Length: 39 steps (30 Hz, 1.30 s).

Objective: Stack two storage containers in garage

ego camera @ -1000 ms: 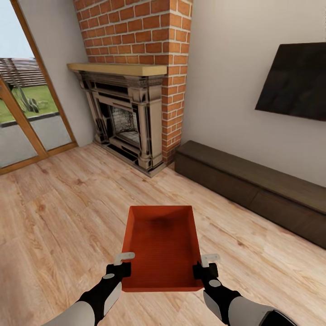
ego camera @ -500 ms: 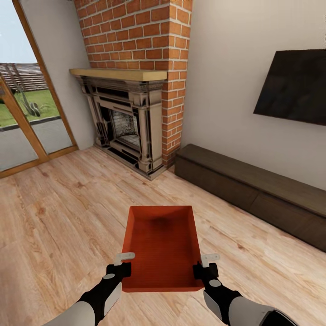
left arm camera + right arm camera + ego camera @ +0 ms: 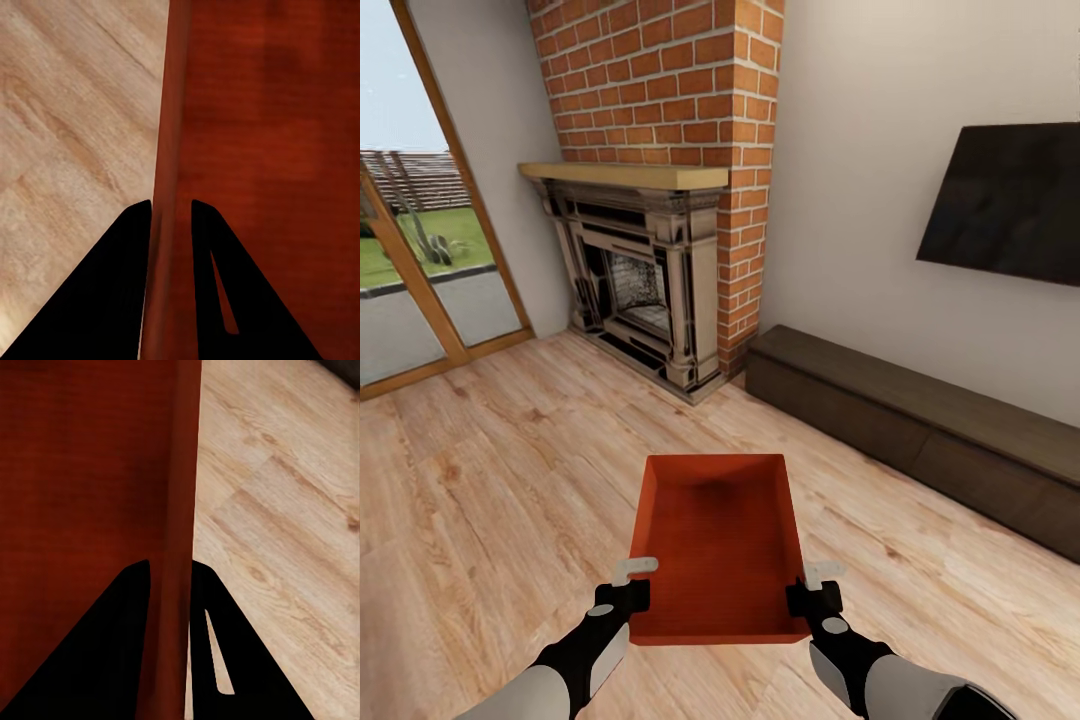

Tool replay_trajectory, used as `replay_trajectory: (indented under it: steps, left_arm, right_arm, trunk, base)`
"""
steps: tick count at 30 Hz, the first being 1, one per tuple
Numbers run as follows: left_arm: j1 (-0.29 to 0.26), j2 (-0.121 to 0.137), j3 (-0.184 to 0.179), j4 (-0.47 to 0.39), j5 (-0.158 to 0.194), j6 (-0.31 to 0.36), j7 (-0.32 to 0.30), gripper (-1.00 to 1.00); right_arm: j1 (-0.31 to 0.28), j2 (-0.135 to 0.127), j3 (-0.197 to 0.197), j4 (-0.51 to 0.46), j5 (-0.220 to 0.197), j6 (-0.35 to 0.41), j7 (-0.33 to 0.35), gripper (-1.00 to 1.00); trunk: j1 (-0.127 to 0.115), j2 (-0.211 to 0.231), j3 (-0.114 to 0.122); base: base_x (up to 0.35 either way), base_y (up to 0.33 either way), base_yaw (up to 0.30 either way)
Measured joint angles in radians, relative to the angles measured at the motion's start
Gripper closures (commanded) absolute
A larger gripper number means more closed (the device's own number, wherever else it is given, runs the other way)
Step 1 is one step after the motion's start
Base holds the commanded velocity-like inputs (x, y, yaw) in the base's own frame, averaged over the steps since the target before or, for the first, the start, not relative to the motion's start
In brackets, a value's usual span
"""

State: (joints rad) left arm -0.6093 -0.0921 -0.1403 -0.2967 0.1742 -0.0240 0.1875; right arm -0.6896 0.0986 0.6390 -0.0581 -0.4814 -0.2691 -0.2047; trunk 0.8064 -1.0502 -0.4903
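While the robot is standing in the living room, one storage container point(image 3: 718, 545) is hanging right between the two hands, out in front of the trunk and above the wood-plank flooring point(image 3: 490, 470). The left hand point(image 3: 632, 571) is clamping the container's left wall near the near corner, and the right hand point(image 3: 822, 572) is doing the same on the right wall. In the left wrist view you can see that hand point(image 3: 171, 214) pinching the thin wall, one finger outside and one inside the box, closed down to just the wall's thickness. Same deal for the right hand point(image 3: 171, 574) in its own wrist view.

The container point(image 3: 262, 150) is looking plain orange-red, rectangular, no lid, smooth walls, flat base with faint fine ribbing, and nothing is sitting inside it point(image 3: 82, 472). It's being held roughly level, long side pointing away from the robot.

Beyond it, the red-brick fireplace point(image 3: 660, 200) is sitting in the corner, the long low dark cabinet point(image 3: 920, 430) is running along the wall under a dark wall screen point(image 3: 1005, 205), and the wood-framed glass doors point(image 3: 420, 230) are off to the left.
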Motion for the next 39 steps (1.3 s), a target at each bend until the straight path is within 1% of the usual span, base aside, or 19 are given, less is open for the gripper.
replay_trajectory:
  steps: [39]
  left_arm:
    - [0.000, 0.000, 0.001, 0.000, -0.001, 0.000, 0.000, 1.00]
  right_arm:
    - [0.000, 0.000, 0.000, 0.000, 0.000, -0.001, 0.000, 1.00]
  trunk:
    - [0.000, 0.000, 0.062]
  base:
    - [0.000, 0.000, 0.000]
